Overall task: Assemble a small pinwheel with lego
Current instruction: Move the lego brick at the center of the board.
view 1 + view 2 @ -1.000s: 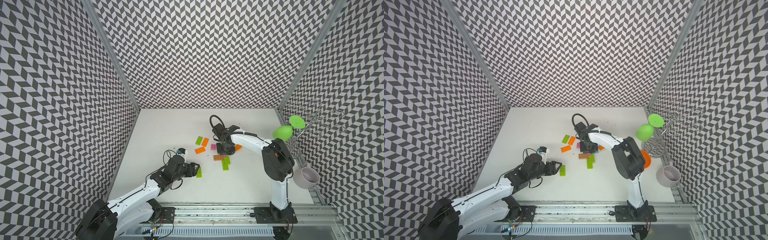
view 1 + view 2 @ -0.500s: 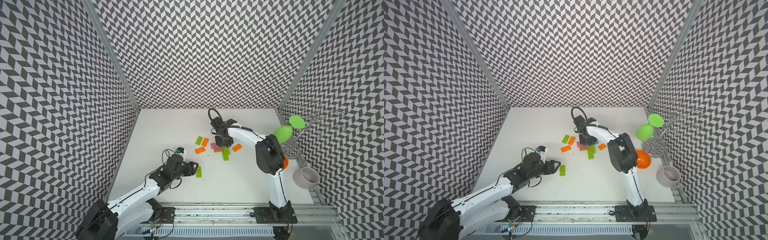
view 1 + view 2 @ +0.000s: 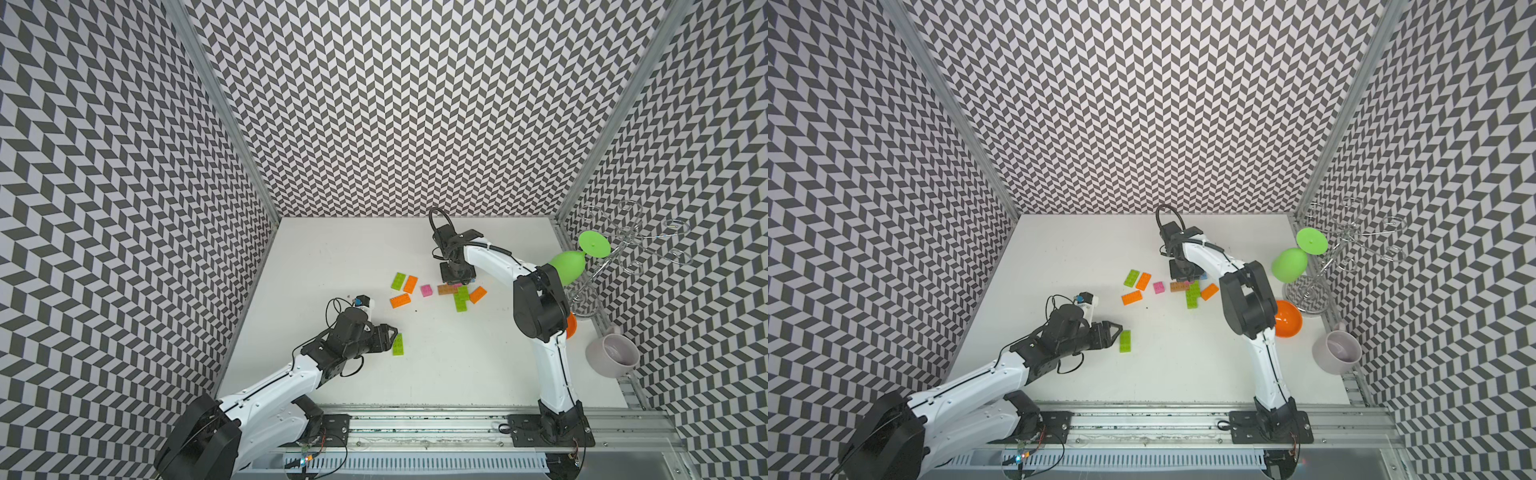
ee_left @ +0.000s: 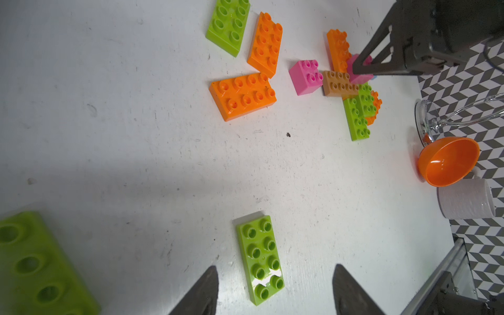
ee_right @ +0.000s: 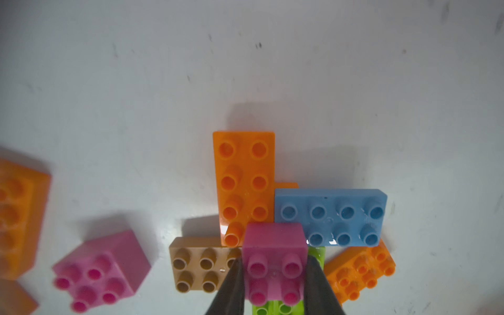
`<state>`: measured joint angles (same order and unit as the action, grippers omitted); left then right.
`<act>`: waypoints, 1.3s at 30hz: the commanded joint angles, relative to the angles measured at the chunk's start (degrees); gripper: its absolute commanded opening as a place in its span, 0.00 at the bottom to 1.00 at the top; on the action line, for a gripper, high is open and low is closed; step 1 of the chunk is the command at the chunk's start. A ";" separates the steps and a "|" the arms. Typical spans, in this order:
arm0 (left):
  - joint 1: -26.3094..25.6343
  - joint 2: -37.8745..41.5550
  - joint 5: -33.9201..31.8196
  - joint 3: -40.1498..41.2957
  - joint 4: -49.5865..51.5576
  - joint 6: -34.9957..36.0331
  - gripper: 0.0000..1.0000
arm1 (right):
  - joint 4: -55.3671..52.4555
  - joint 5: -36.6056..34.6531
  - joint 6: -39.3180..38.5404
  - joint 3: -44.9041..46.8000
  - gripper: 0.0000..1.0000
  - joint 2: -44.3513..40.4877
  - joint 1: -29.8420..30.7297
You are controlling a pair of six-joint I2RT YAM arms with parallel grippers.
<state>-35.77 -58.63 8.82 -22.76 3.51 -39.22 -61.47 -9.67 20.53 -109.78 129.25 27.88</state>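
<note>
Right arm pulled back toward the rear wall, brick cluster (image 3: 460, 297) came along. Top views: right gripper (image 3: 457, 277) sits on that cluster; loose lime brick (image 3: 398, 344) at left gripper (image 3: 390, 336) tips, long axis toward rear wall. Left wrist: jaws apart, four orange bricks (image 4: 242, 95), two pink squares (image 4: 305, 77). Right wrist: clamped on centre pink square (image 5: 274, 245); blue brick (image 5: 330, 215) and brown brick (image 5: 199, 267) parallel, studs up.

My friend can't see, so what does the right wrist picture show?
The right gripper pinches a pink square brick, ringed by an orange brick, a blue brick, a brown brick and a lime green brick. A second pink square lies apart on the table.
</note>
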 commanded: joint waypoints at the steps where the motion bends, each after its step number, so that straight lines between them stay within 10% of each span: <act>1: 0.66 -0.43 0.76 -2.84 -0.52 1.06 0.66 | -2.62 3.46 -0.06 -5.57 0.00 8.99 -0.37; 7: 1.12 -0.76 1.02 -3.67 -0.46 1.34 0.66 | -6.11 5.36 0.98 -12.61 0.00 14.49 -1.68; 29: 1.40 0.24 2.42 -3.75 -0.43 1.52 0.64 | -7.10 9.00 1.27 -19.15 0.49 11.26 -2.77; 39: 1.53 0.99 1.66 -5.08 0.76 1.81 0.64 | -8.03 8.70 1.50 -22.09 0.50 3.68 -3.17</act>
<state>-34.72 -58.46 10.79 -25.50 3.60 -38.41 -68.53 -0.43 21.39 -130.34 138.47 25.19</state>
